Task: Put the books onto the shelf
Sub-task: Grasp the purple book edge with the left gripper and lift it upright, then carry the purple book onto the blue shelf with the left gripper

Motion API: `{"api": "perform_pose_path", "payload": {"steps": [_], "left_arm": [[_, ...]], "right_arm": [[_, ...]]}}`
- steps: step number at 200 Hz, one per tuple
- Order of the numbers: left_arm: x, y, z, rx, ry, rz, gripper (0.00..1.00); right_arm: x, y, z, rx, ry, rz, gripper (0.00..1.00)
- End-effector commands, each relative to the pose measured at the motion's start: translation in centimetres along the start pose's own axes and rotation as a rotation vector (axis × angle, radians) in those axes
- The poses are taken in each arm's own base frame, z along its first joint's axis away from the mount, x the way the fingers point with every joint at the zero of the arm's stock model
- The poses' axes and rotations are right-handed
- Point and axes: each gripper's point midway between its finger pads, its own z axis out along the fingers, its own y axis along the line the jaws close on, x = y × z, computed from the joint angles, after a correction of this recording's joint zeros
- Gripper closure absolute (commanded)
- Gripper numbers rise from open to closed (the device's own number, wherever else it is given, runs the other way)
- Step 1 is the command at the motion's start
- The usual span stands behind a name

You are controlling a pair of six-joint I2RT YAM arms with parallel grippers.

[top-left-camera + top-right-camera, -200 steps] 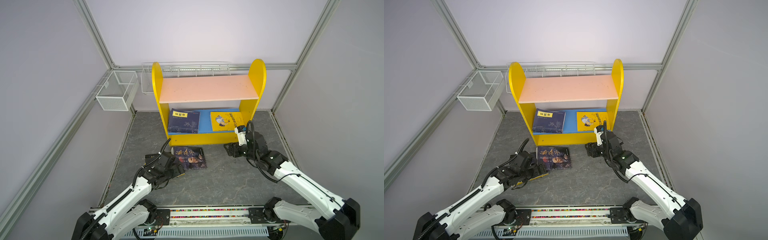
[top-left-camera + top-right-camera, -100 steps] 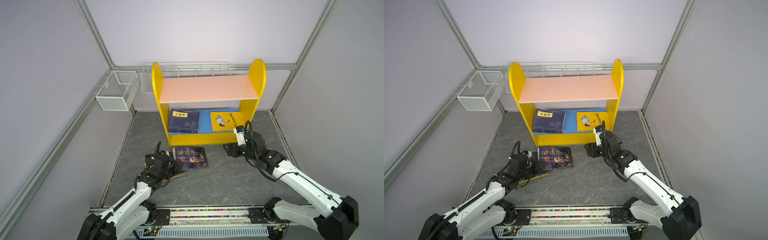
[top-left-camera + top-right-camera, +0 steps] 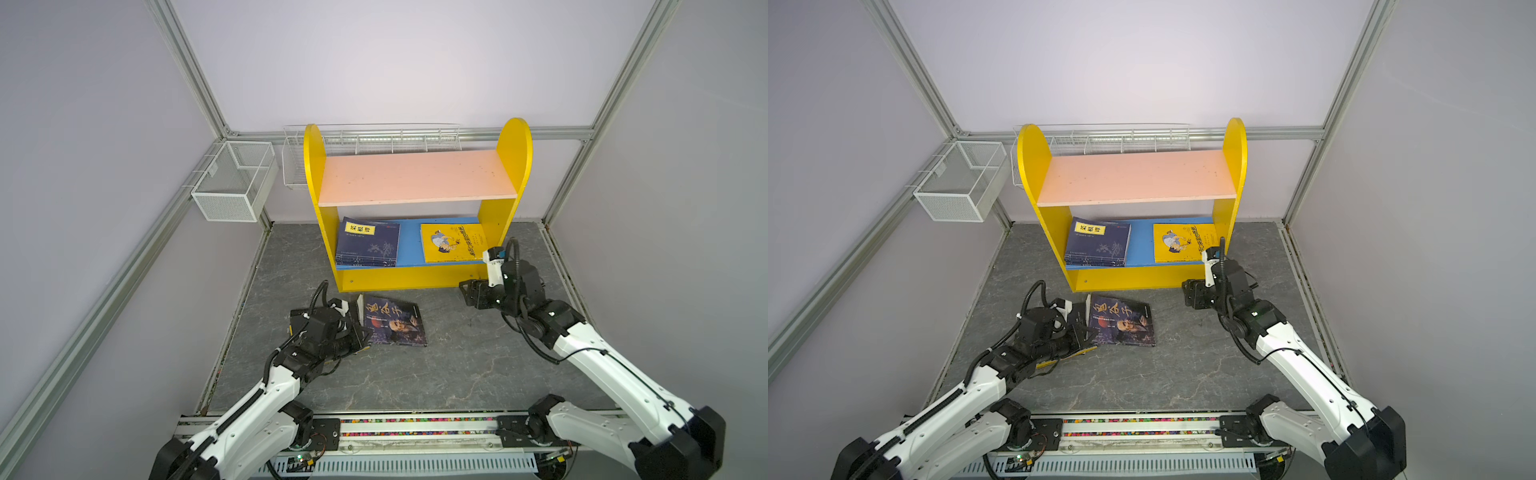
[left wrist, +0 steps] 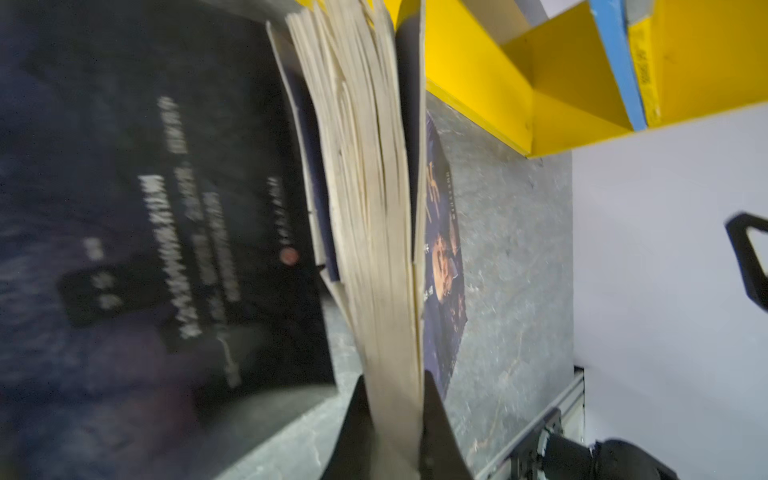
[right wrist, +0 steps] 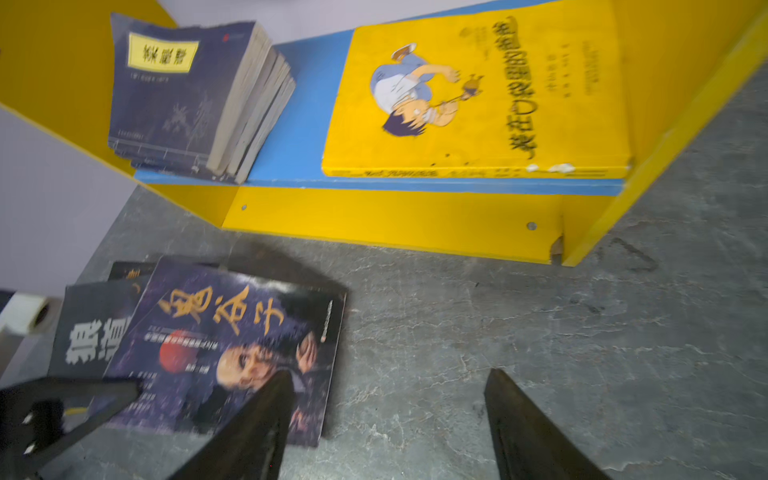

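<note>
Left hand (image 4: pixel 394 386) is clamped tight on the pale page edges of a dark paperback (image 4: pixel 365 166), tipped up on the grey counter (image 3: pixel 457 365) beside another dark book (image 3: pixel 395 320) lying flat. Right hand (image 5: pixel 386 399) hangs empty, jaws spread wide, near the right front corner of the yellow shelf (image 3: pixel 515 158). On its blue lower board (image 3: pixel 409 245) lie a navy stack (image 3: pixel 368 245) and a yellow book (image 3: pixel 453 243).

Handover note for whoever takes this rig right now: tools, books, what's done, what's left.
Left tool: shut on the page edge of the portrait book, down on the floor.
Right tool: open, holding nothing, above the floor before the shelf.
Done: navy stack and yellow book lie on the blue lower board.
Left: shelve the portrait book and the second dark book partly under it.
</note>
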Motion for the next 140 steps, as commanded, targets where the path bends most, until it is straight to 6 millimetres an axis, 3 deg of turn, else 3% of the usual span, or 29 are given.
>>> {"api": "perform_pose_path", "payload": {"steps": [1,34,37,47,52,65,89,115,140], "left_arm": [[-2.3,-7.2,-4.3,0.207,-0.078,0.142,1.0],[-5.8,-12.6,-7.5,0.366,-0.216,0.144,1.0],[-6.1,-13.0,-7.6,0.38,-0.222,0.139,1.0],[-7.2,-14.8,-7.7,0.436,-0.24,0.131,1.0],[-7.8,-15.4,-7.0,0.441,-0.236,0.124,1.0],[-8.8,-17.7,-6.2,0.466,-0.241,0.147,1.0],[-10.4,-21.0,-3.6,0.424,-0.267,0.223,1.0],[-12.9,-22.3,0.2,0.374,-0.328,0.224,1.0],[-14.8,-23.5,2.6,0.41,-0.394,0.183,1.0]], "right_arm": [[-0.4,-3.1,-0.9,0.071,-0.029,0.097,0.24],[-0.8,-7.0,-2.0,0.174,-0.053,0.205,0.24],[0.2,-7.4,-1.6,0.181,-0.029,0.216,0.24],[0.6,-7.6,-1.5,0.173,-0.017,0.24,0.24],[0.6,-8.6,-1.7,0.19,-0.021,0.268,0.24],[0.8,-8.8,-1.7,0.178,-0.016,0.29,0.24],[0.5,-8.1,-2.0,0.138,-0.02,0.289,0.24],[-0.2,-7.1,-2.4,0.091,-0.035,0.287,0.24],[-0.4,-6.9,-3.0,0.091,-0.039,0.285,0.24]]}}
